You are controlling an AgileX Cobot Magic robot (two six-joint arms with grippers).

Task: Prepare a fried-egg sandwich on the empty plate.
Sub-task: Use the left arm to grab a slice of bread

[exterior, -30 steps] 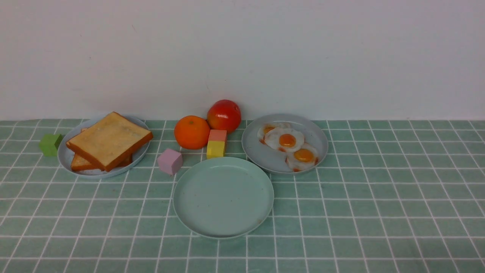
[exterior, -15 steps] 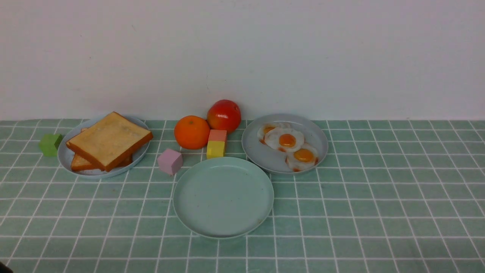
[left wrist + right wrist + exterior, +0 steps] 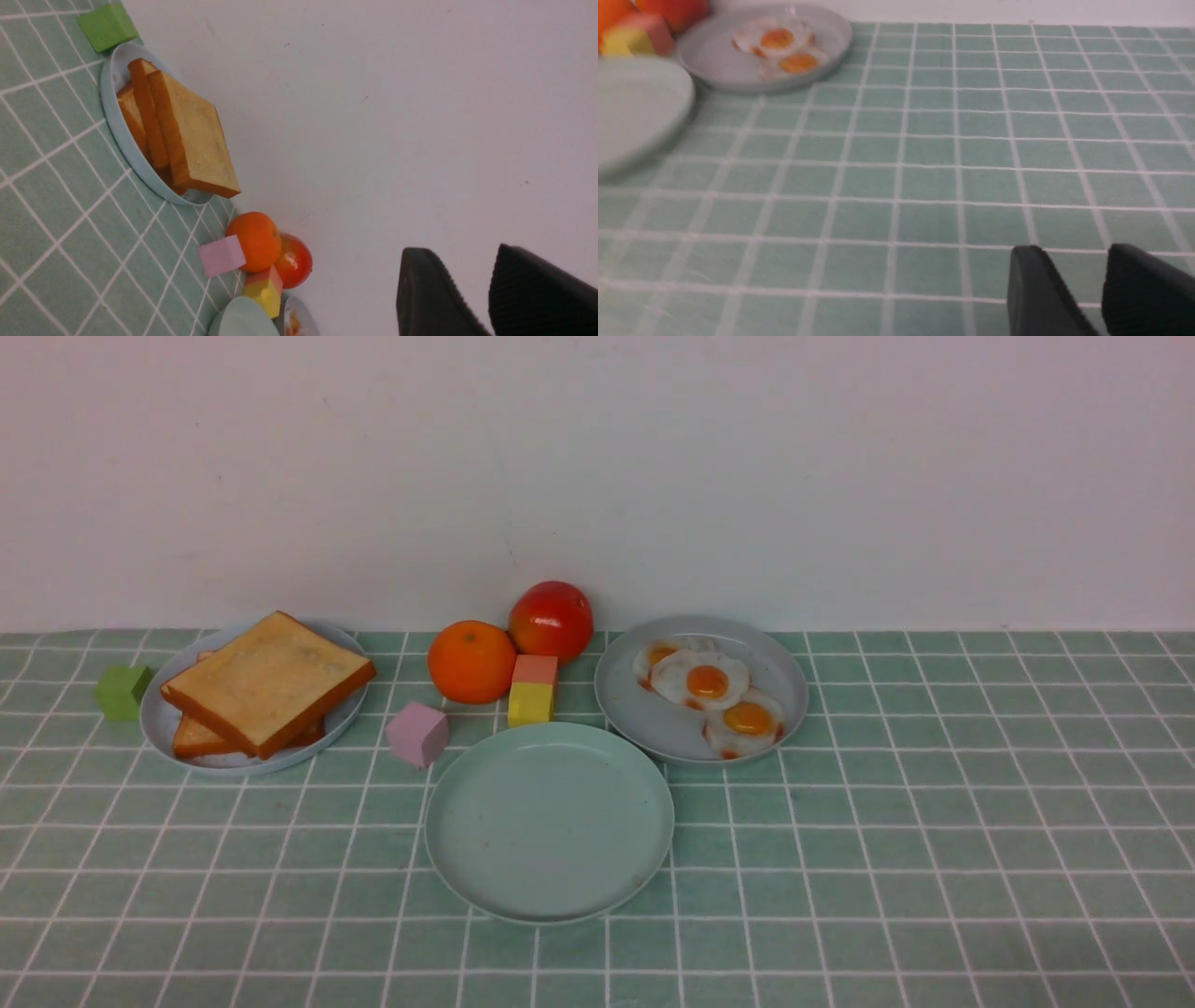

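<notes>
The pale mint-green plate (image 3: 549, 821) lies empty at the table's middle front. The fried egg (image 3: 702, 679) lies between two smaller eggs on a grey-blue plate (image 3: 644, 728) behind and right of it. Toast slices (image 3: 269, 679) are stacked on another grey-blue plate (image 3: 159, 728) at the back left. No sandwich is assembled. Neither arm shows in the front view. My left gripper (image 3: 462, 254) is part open and empty, in the air, with the toast (image 3: 196, 135) far off. My right gripper (image 3: 1069, 252) is part open and empty, low over the cloth, right of the eggs (image 3: 777, 39) and the mint plate (image 3: 635, 107).
An orange (image 3: 472, 661) and a tomato (image 3: 552, 619) stand at the back by the wall. A pink block behind a yellow block (image 3: 532, 691) and a lilac block (image 3: 417, 733) stand just behind the mint plate. A green block (image 3: 121, 691) is at the far left.
Nothing on the table has moved. A dark sliver at the front view's lower-left corner half a second ago is gone now.
</notes>
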